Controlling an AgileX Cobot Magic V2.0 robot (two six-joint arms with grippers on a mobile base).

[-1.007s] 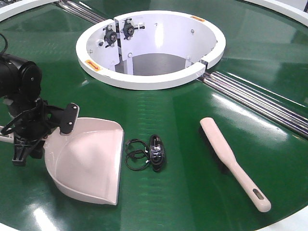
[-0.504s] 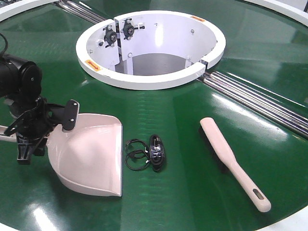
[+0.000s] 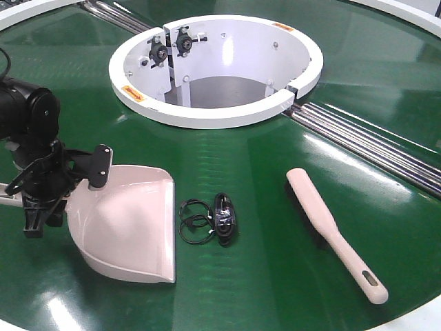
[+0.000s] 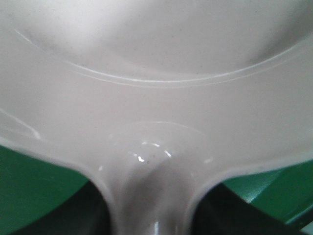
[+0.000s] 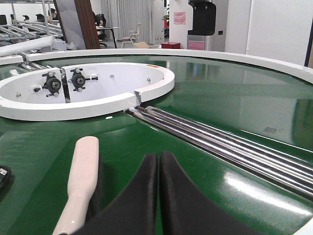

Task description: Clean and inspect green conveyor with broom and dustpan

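Observation:
The pinkish-beige dustpan lies on the green conveyor at the left, its wide mouth facing right. My left gripper is shut on its handle where it joins the pan; in the left wrist view the dustpan fills the frame and the gripper clamps the neck. The broom lies flat at the right, slotted handle end toward the front. My right gripper is shut and empty, just right of the broom. The right gripper is out of the front view.
A small black device with looped wire rings lies between the dustpan mouth and the broom. The white hub ring opens at the back centre. Steel roller strips run diagonally at the right. The conveyor's white outer rim curves behind.
The left gripper has swung the dustpan slightly, shifting its mouth edge a little back and to the right; in the last half second almost nothing moved. The broom and black device have stayed put.

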